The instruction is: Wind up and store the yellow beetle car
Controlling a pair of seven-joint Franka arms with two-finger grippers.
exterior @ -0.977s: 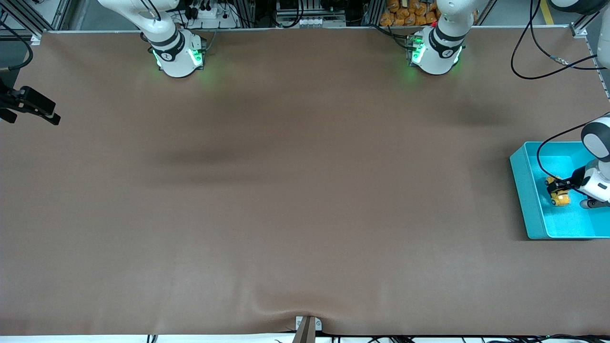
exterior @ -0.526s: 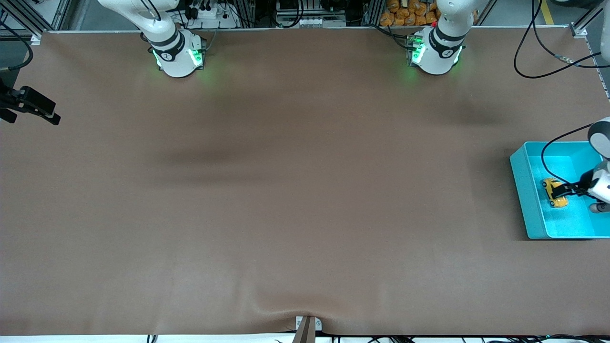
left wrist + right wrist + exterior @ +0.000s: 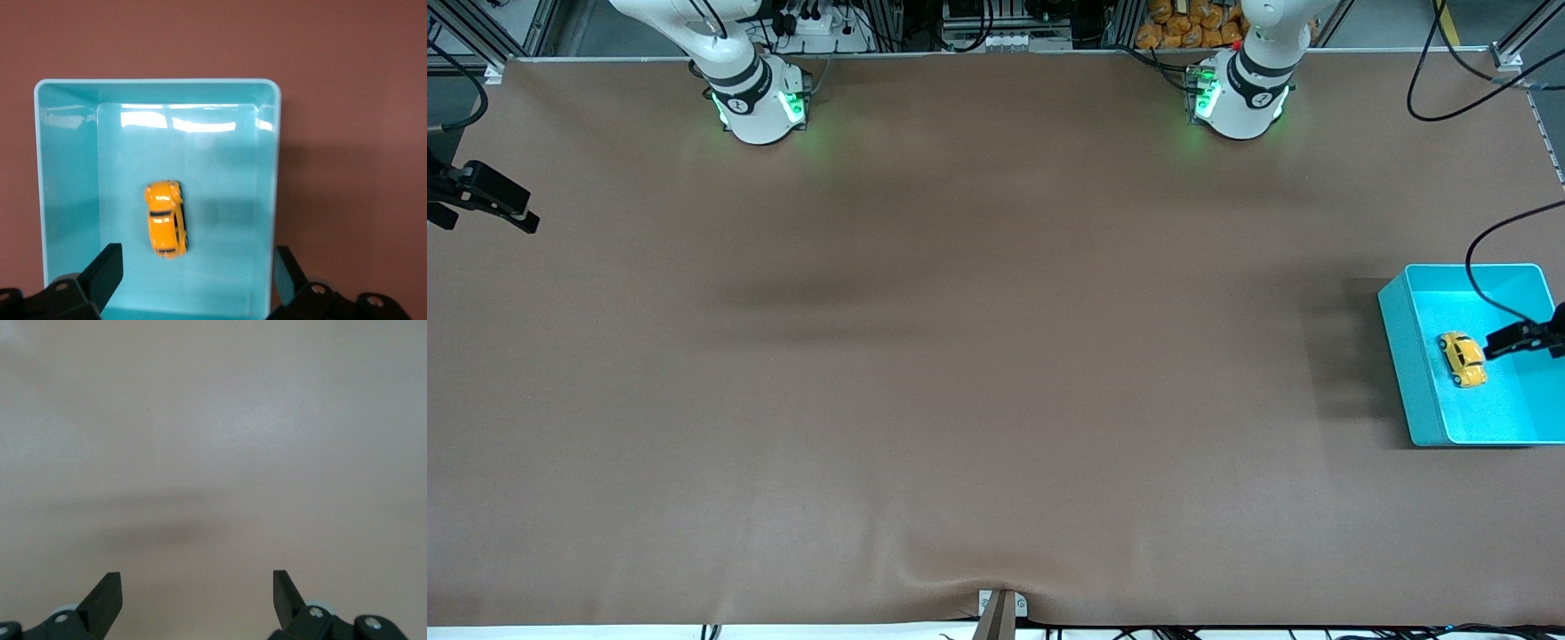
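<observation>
Yellow car [image 3: 1462,359] lay on its wheels inside turquoise bin [image 3: 1403,356] at left arm's end, seemingly stored, left gripper [image 3: 195,273] spread wide and empty above it; right gripper [image 3: 482,203], also spread wide, waited over table [image 3: 960,356] at right arm's end.

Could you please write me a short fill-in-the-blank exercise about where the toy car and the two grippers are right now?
1. The yellow beetle car lies inside the turquoise ____.
2. The left gripper hangs over the bin with its fingers ____, gripping nothing.
3. The right gripper waits open over the bare brown ____.
4. The bin stands toward the ____ arm's end of the table.

Missing words: bin; open; table; left
</observation>
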